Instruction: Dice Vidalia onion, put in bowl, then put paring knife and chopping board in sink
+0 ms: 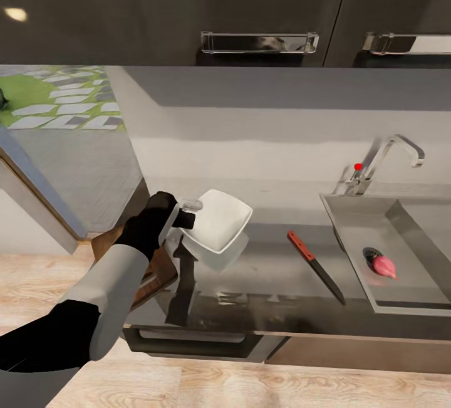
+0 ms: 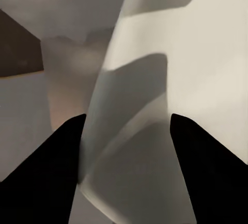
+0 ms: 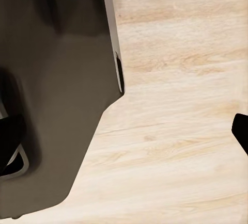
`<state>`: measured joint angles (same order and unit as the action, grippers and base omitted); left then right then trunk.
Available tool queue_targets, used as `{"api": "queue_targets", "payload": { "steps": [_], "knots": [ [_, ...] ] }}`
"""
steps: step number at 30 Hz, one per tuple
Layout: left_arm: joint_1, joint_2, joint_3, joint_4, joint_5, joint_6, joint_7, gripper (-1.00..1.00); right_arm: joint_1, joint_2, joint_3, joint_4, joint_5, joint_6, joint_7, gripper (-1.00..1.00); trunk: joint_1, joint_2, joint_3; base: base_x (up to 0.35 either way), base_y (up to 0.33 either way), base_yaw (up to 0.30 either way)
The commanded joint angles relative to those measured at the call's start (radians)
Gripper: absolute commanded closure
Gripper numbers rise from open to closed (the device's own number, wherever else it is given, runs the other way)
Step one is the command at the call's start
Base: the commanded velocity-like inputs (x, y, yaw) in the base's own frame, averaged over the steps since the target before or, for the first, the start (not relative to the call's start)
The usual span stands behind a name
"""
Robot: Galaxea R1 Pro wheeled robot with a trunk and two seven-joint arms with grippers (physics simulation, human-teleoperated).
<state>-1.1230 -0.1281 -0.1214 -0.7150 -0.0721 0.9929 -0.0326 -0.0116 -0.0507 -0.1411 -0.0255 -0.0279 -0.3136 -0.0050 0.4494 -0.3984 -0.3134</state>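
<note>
Grey glossy countertop [image 1: 269, 270] runs under dark cabinets. I judge the task is near its start: the small pinkish-red Vidalia onion [image 1: 384, 266] lies whole in the grey metal sink [image 1: 401, 220], beside the drain, so dicing and clearing are left. The red-handled paring knife [image 1: 315, 266] rests on the counter. The left gripper [image 1: 183, 220] grips the rim of the shallow white bowl [image 1: 220, 220], lifted and tilted. The dark-brown wooden chopping board [image 1: 160, 270] lies below. The right gripper's state I cannot tell.

I count: bowl [image 1: 219, 227] 1 | paring knife [image 1: 315, 266] 1 | Vidalia onion [image 1: 384, 266] 1 | chopping board [image 1: 156, 270] 1 | sink [image 1: 401, 295] 1 | cabinet handles [image 1: 259, 42] 2
</note>
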Motion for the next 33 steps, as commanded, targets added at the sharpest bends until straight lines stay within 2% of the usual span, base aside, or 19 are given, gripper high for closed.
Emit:
{"api": "queue_targets", "payload": {
  "steps": [1,20,33],
  "knots": [
    [0.000,0.000,-0.001,-0.001,-0.023,0.004,-0.004,1.00,-0.001,0.000,-0.003,0.001,-0.003,-0.004,0.001,-1.00,0.001,-0.002,-0.002,0.000,0.000,0.000],
    [-0.001,0.000,-0.001,-0.015,-0.022,0.005,-0.006,1.00,-0.001,0.003,-0.003,0.001,-0.003,-0.004,0.002,-1.00,0.001,-0.002,0.019,0.000,0.001,-0.041],
    [-0.001,0.001,-0.001,-0.041,-0.022,0.006,-0.006,1.00,-0.001,0.003,-0.003,0.001,-0.003,-0.004,0.002,-1.00,0.001,-0.002,0.039,0.000,0.108,0.000]
  ]
}}
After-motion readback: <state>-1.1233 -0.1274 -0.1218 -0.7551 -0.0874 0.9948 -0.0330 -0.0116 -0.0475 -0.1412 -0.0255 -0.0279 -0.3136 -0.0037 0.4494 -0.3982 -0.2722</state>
